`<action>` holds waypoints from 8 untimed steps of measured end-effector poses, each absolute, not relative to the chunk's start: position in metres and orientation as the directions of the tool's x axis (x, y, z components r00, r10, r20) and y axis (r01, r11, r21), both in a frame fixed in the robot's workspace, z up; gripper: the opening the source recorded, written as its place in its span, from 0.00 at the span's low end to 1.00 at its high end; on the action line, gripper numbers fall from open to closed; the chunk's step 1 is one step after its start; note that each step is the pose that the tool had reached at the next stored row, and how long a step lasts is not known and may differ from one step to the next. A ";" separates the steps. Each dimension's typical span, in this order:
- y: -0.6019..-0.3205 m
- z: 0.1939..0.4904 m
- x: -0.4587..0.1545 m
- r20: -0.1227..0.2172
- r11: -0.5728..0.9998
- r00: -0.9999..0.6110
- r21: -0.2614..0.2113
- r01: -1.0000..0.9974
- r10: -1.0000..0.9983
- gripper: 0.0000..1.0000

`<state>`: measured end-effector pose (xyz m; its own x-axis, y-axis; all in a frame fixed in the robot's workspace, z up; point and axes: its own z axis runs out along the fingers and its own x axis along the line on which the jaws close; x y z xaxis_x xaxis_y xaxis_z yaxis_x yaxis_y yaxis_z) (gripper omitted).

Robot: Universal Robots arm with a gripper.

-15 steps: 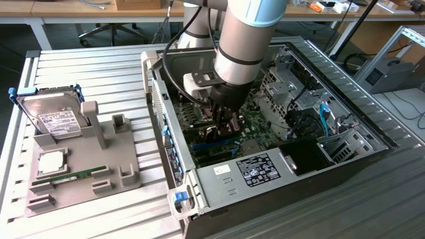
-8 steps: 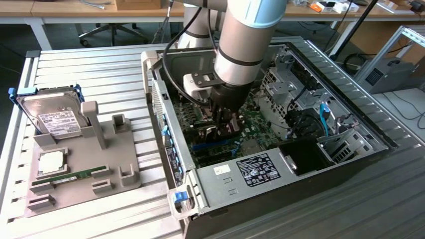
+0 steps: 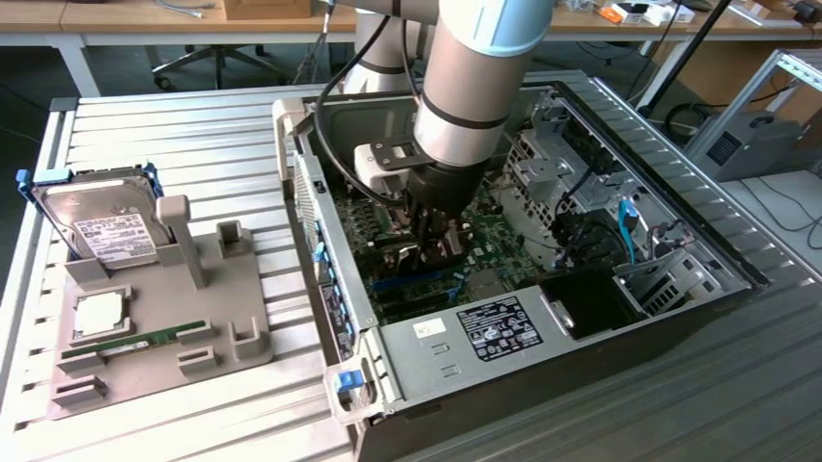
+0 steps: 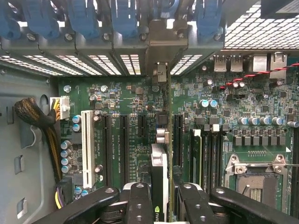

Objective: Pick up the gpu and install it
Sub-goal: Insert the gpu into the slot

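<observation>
The pick-up is looking done: the gripper (image 4: 161,198) is pinching the gpu (image 4: 159,169) edge-on between its fingers (image 4: 140,201), deep inside the computer case (image 3: 398,375), over the motherboard (image 4: 219,116) and close to the case's rear wall. Whether the card's lower edge is already sitting in a slot I cannot tell; seating is probably not finished. Room is running tight: black slots (image 4: 124,144) are flanking the card, blue latches (image 4: 124,18) are lining the rear edge, and the cable bundle (image 4: 35,116) is lying well apart.
</observation>
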<state>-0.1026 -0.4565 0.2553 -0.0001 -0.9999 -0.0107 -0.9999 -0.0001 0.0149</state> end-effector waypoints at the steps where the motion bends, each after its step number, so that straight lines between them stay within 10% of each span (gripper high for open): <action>1: -0.457 0.255 -0.103 -0.011 0.000 0.000 0.015 -1.000 -1.000 0.27; 8: -0.458 0.255 -0.103 -0.011 0.000 0.000 0.015 -1.000 -1.000 0.27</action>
